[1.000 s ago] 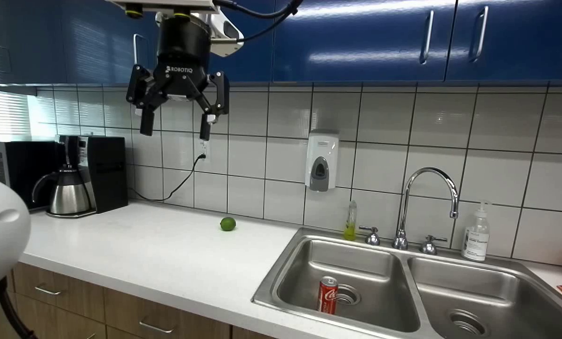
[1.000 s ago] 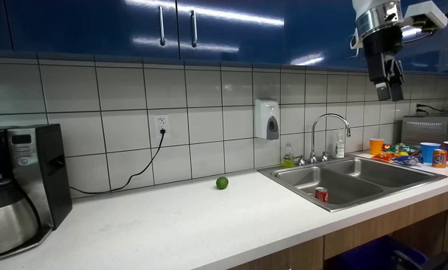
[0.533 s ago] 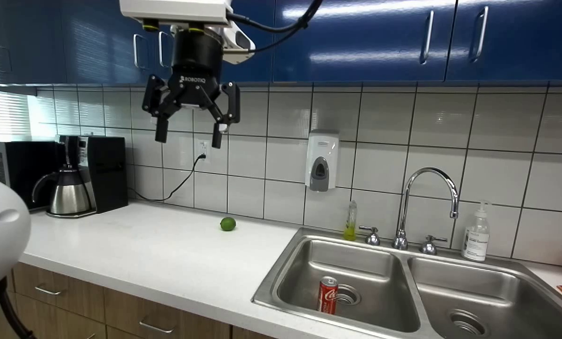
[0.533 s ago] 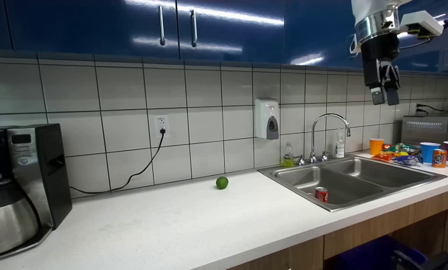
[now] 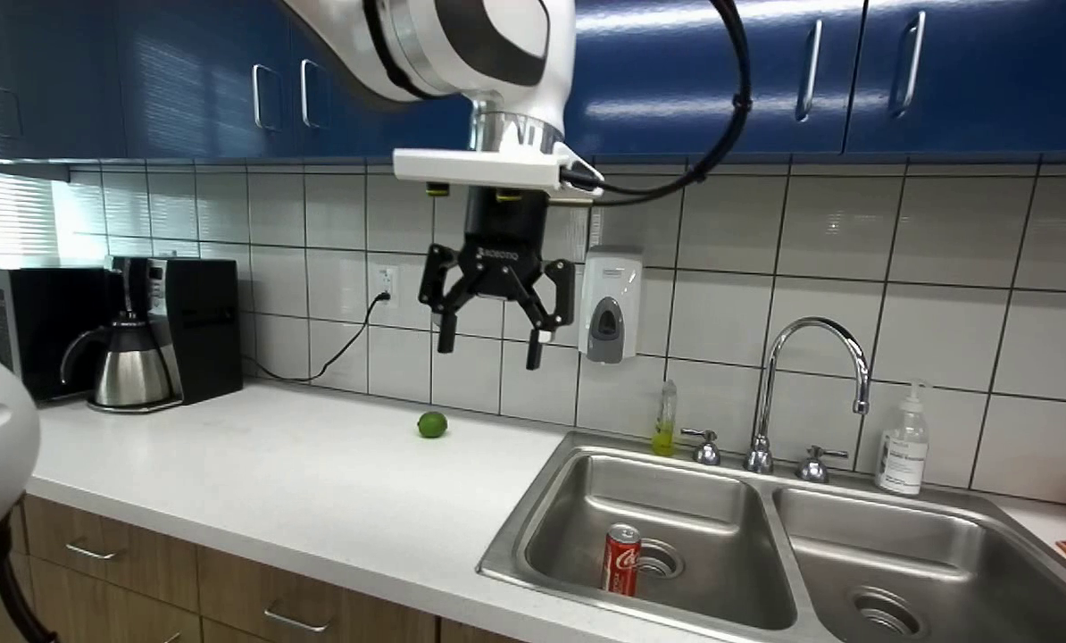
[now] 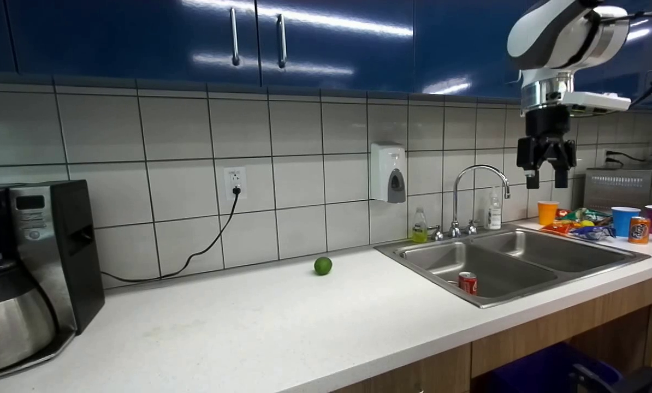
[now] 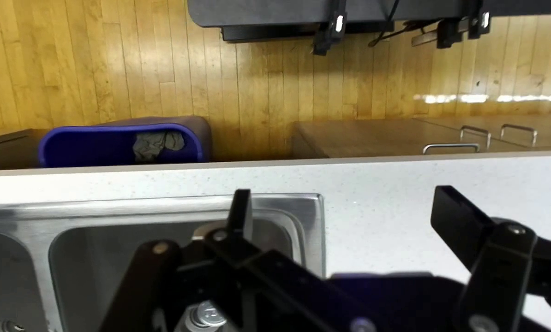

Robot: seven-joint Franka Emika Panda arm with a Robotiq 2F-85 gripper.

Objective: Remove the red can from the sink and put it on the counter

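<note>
The red can (image 5: 621,561) stands upright in a bowl of the steel sink (image 5: 785,555), near the drain. It also shows in an exterior view (image 6: 468,284), its lower part hidden by the sink rim. In the wrist view only its silvery top (image 7: 211,314) shows, partly behind a finger linkage. My gripper (image 5: 490,346) is open and empty, pointing down, well above the counter and sink; it also shows in an exterior view (image 6: 547,181). In the wrist view the fingers (image 7: 342,207) straddle the sink's corner and the white counter (image 7: 377,203).
A green lime (image 5: 432,424) lies on the counter. The chrome faucet (image 5: 810,330), a yellow-green soap bottle (image 5: 665,420) and a pump bottle (image 5: 904,446) stand behind the sink. A dispenser (image 5: 611,304) hangs on the wall. Cups, cans and snack bags (image 6: 593,232) are beyond the sink.
My gripper has come down and moved toward the sink, and now points more straight down. It stays open. The can, lime and other things have not moved.
</note>
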